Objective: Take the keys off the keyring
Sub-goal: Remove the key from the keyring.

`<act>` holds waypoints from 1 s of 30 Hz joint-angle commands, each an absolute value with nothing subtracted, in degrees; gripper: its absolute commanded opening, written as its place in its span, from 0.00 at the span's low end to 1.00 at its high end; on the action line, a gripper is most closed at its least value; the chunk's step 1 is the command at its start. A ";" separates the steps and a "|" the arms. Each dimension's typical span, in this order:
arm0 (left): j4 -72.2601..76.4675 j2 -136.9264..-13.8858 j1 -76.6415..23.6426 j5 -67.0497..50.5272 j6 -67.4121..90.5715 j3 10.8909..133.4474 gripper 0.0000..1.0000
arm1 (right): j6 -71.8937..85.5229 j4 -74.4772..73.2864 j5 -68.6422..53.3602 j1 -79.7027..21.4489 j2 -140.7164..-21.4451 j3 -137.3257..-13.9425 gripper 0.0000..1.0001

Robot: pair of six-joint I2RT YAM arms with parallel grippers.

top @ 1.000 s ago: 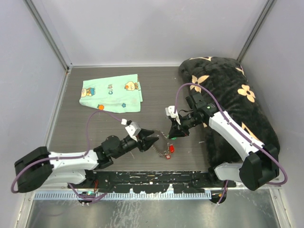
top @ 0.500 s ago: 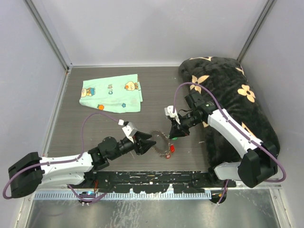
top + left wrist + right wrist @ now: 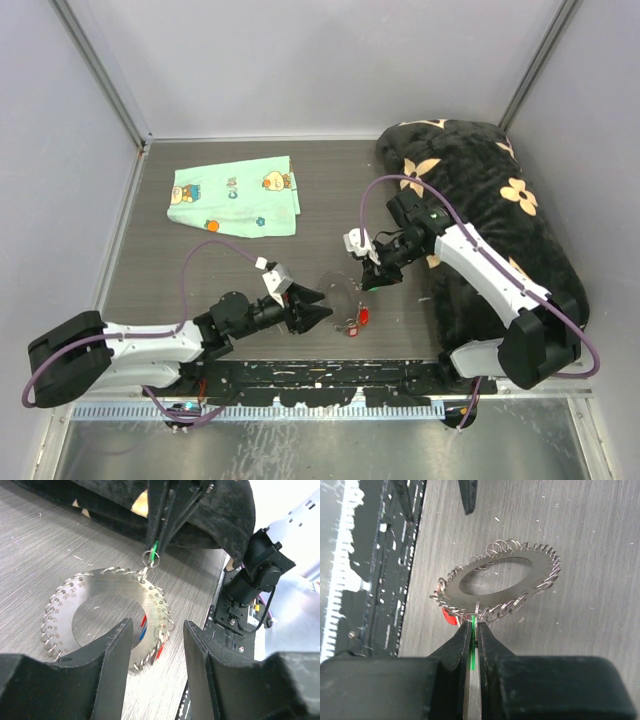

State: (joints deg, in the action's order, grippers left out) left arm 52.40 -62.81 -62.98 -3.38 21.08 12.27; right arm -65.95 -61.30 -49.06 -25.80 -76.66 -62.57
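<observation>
The keyring (image 3: 335, 282) is a flat silver ring (image 3: 112, 586) fringed with small wire loops (image 3: 535, 566). It hangs tilted, with its low edge near the table. My right gripper (image 3: 372, 278) is shut (image 3: 472, 630) on a thin green key (image 3: 154, 546) that is still linked to the rim by a small loop. A red key (image 3: 361, 315) hangs at the ring's lower edge (image 3: 448, 617). My left gripper (image 3: 312, 306) is open (image 3: 157, 647), and the ring's near edge sits just ahead of the gap, touching neither finger.
A mint-green cartoon-print cloth (image 3: 235, 198) lies at the back left. A black cushion with tan flowers (image 3: 490, 200) fills the right side, close behind my right arm. Grey walls enclose the table, and a black rail (image 3: 320, 375) runs along its near edge.
My left gripper has shifted slightly toward the table's near edge and its jaws have widened a little. My right gripper, still shut on the green key, has barely moved.
</observation>
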 commanded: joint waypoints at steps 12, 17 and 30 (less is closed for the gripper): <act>49.90 -55.58 -62.68 -8.73 -0.53 14.92 0.47 | -95.40 -71.78 -42.48 -27.38 -82.57 -80.70 0.01; 50.78 -55.12 -62.71 -8.21 1.55 14.29 0.43 | -95.77 -71.50 -41.49 -28.58 -81.95 -80.86 0.01; 62.55 -67.24 -62.69 -7.95 9.06 17.21 0.38 | -97.66 -73.61 -44.27 -29.89 -81.21 -80.60 0.01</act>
State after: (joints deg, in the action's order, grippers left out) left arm 54.04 -64.45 -62.87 -7.81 7.20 14.20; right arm -94.87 -71.85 -40.80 -29.58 -83.48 -78.35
